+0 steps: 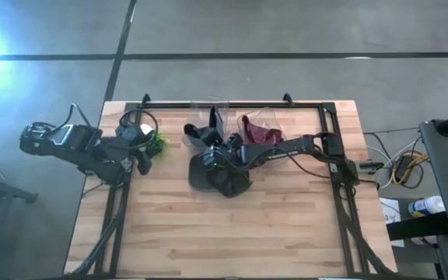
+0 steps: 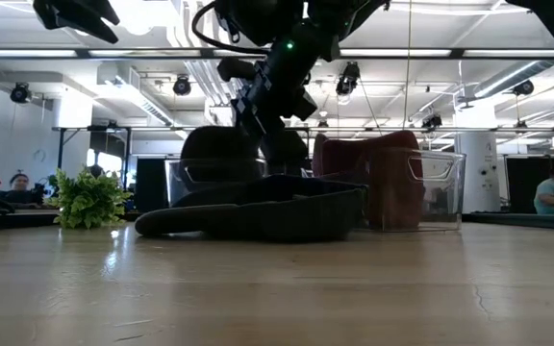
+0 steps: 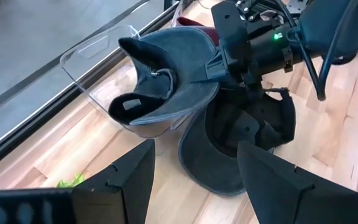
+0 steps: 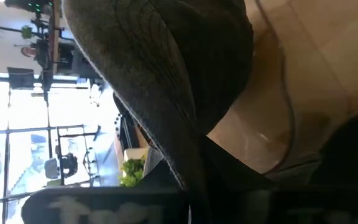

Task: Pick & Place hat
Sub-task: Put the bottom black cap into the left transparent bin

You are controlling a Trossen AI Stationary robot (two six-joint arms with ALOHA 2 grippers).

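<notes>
right claw (image 1: 222,158) clenched on dark hat (image 1: 218,175), low at worktop (image 1: 232,233) centre | hat lies on worktop in front of clear bins (image 1: 208,120) | left claw (image 1: 141,159) released, waiting beside green plant (image 1: 158,144)

The near half of the wooden table (image 1: 232,233) lies open across its whole width. The far middle is crowded: two clear bins (image 1: 236,124) stand side by side, a dark hat (image 1: 218,173) lies just before them, and the right arm (image 1: 286,148) reaches across. A small green plant (image 1: 159,145) blocks the left arm's (image 1: 84,148) side.
</notes>
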